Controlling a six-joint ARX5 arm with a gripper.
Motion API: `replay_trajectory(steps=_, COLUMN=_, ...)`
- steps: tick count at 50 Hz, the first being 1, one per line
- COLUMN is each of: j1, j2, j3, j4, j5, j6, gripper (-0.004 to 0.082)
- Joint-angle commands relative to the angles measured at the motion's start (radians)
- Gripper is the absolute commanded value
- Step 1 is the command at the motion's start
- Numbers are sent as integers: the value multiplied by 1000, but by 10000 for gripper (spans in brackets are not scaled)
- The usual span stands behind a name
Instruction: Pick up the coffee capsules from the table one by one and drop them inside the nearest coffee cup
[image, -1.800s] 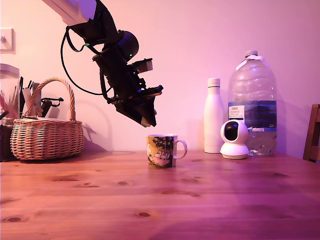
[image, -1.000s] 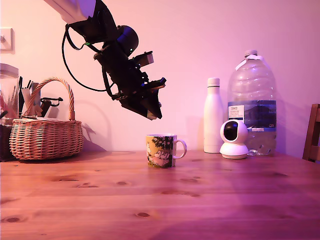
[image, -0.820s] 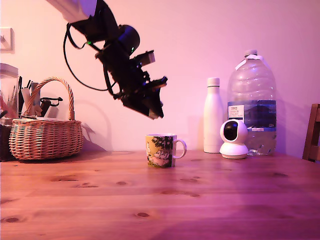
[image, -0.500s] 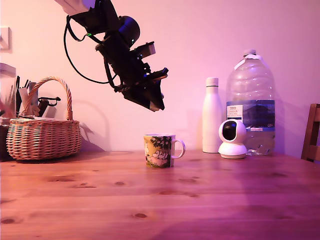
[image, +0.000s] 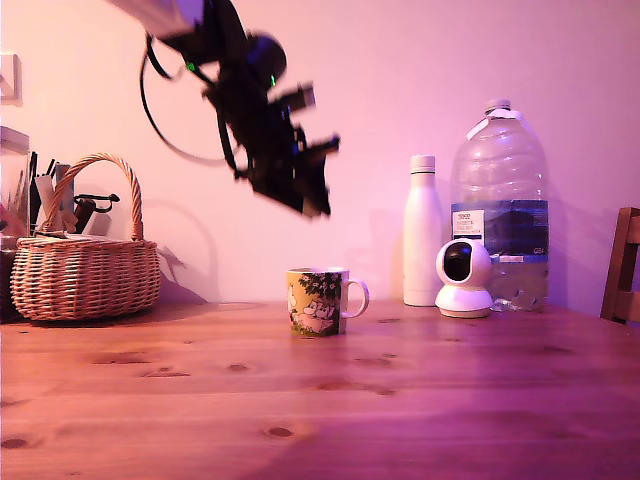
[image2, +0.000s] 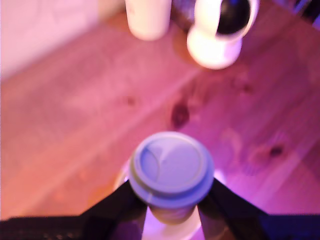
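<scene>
Capsule (image2: 171, 167) clamped btwn gripper (image2: 172, 200) jaws, high above coffee cup (image: 321, 300).

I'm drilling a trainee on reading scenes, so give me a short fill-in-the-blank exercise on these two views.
1. The tool is shut on a ____.
2. In the exterior view, the coffee cup stands on the ____.
3. In the exterior view, the cup's handle points toward that view's ____.
4. At the exterior view's left edge stands a wicker ____.

Missing words: coffee capsule; table; right; basket.
</scene>
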Motion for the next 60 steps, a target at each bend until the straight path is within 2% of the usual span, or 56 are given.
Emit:
replay_trajectory(steps=1, j1=-3, j2=39, j3=-2, j4=-10, j5=-2, j6=5, gripper=204)
replay_trajectory(steps=50, j1=-14, j2=85, j3=-2, j4=-24, j5=-9, j6=14, gripper=207)
replay_trajectory(steps=52, j1=-14, j2=85, j3=-2, j4=-20, j5=-9, j6=14, gripper=251)
replay_trajectory(steps=53, j1=-14, j2=85, j3=-2, j4=-14, j5=-9, j6=14, gripper=304)
replay_trajectory(steps=57, j1=-17, j2=85, j3=-2, j4=1, j5=-10, j6=13, gripper=629)
replay_trajectory(steps=60, j1=-17, j2=85, j3=-2, j4=3, j5=-9, j6=12, gripper=788)
